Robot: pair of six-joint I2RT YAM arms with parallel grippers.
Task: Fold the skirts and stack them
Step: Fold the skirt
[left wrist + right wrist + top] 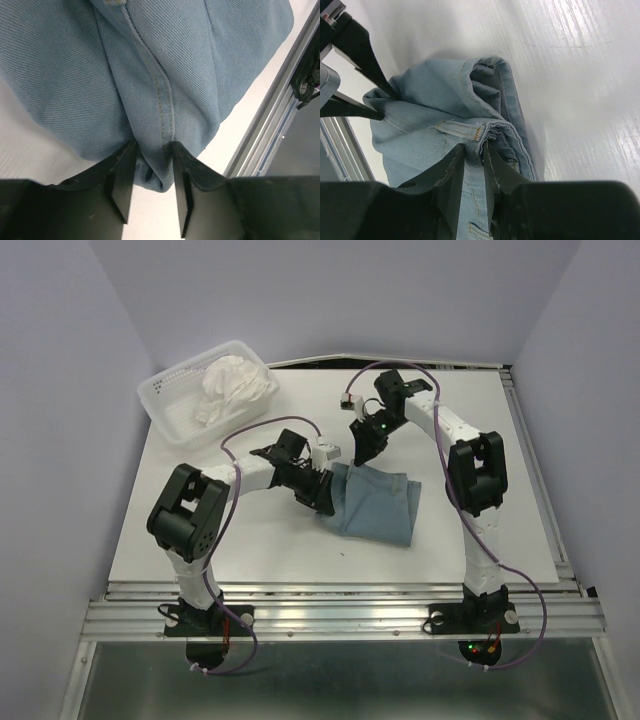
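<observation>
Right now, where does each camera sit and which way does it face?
Top: above and behind, looking down at the table; left arm and right arm show.
Left wrist: on that arm, facing the left hand gripping the blue skirt.
Right wrist: on that arm, facing the right hand gripping the same skirt.
Shared: all three show the blue skirt.

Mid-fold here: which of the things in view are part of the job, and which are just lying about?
Part of the job:
- dusty blue-grey cloth skirt, pinched by the left pincer and the right pincer

Just lying about:
- crumpled white ruffled cloth skirt
- white plastic mesh basket, holding the white skirt
- flat white table
</observation>
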